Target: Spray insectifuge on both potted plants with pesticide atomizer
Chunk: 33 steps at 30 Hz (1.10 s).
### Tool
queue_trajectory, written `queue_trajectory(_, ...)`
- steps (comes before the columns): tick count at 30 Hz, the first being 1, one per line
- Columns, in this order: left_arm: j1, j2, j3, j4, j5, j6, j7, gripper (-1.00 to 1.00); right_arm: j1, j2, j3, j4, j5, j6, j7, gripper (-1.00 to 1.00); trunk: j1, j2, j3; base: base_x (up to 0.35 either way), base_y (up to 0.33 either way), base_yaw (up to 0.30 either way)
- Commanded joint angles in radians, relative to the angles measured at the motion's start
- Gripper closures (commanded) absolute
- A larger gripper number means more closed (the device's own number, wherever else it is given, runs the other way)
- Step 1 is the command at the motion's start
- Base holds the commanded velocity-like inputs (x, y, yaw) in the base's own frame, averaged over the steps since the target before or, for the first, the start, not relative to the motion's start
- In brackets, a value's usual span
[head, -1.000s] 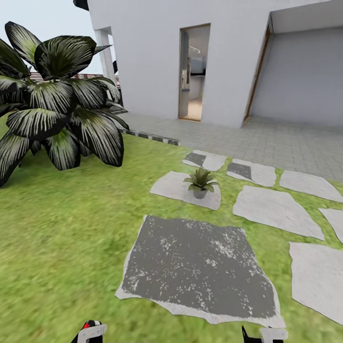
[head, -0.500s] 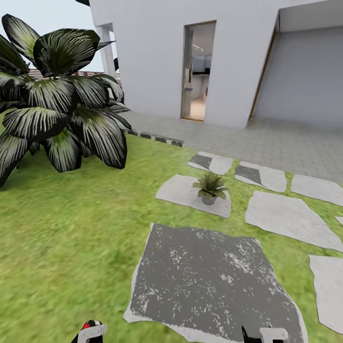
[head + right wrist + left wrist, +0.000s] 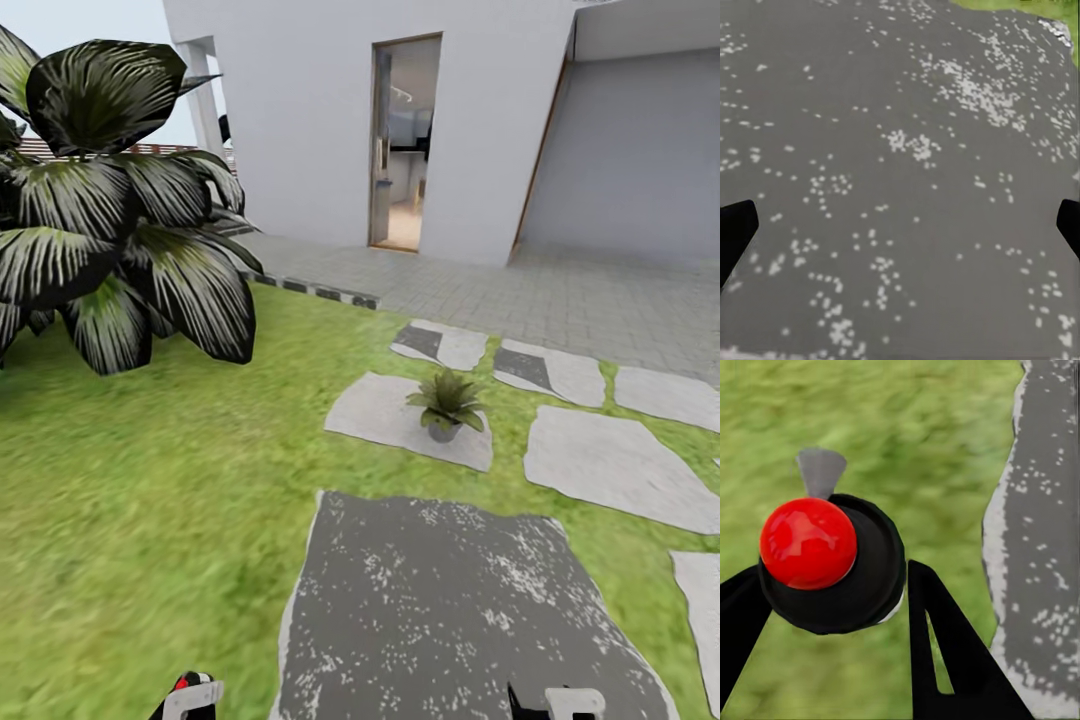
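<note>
Pinching, in the left end effector, a round black body topped by a glossy red knob with a small grey flared tip, judging this to be the pesticide atomizer seen end-on, black fingers pressing in from both sides above the blurred green lawn. Hanging spread wide, the right end effector, carrying nothing, its dark tips sitting at opposite edges over the large dark grey slab flecked with pale spots. Reading the step in hand as the approach to a plant: aiming the base straight across that slab, stopping near rather than crowding the pot, keeping the bottle upright, pointing the grey tip at the leaves before squeezing. Further on, resting on a pale grey stepping stone, the little grey pot holding one small rosette of pointed green leaves, a potted plant standing upright; speckling of insectifuge on it being too small to tell. Off to the left, a big dark white-striped leafy bush spreading over the grass. Farthest, grey paving running along a white house wall with an open doorway.
</note>
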Motion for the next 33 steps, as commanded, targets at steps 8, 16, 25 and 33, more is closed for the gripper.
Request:
queue_trajectory(8,0.0,0.0,0.0,0.001,0.001,-0.003,0.001,1.0,-0.001,0.0,-0.001,0.001,0.003,-0.003,-0.003,-1.0,0.0,0.0,0.002,0.299,0.187,-0.255)
queue_trajectory(16,0.0,-0.001,0.0,0.002,0.001,-0.003,0.001,1.0,-0.001,0.0,-0.001,0.001,0.003,-0.003,-0.003,-1.0,0.0,0.0,0.005,0.271,0.236,-0.257)
queue_trajectory(25,0.0,-0.001,0.0,0.001,0.001,-0.003,0.001,1.0,-0.001,0.0,-0.001,0.001,0.003,-0.003,-0.003,-1.0,0.0,0.0,0.008,0.247,0.251,-0.257)
queue_trajectory(33,0.0,-0.001,-0.001,0.001,0.001,-0.003,0.001,1.0,-0.001,0.0,-0.001,0.001,0.003,-0.003,-0.003,-1.0,0.0,0.0,0.009,0.245,0.252,-0.152)
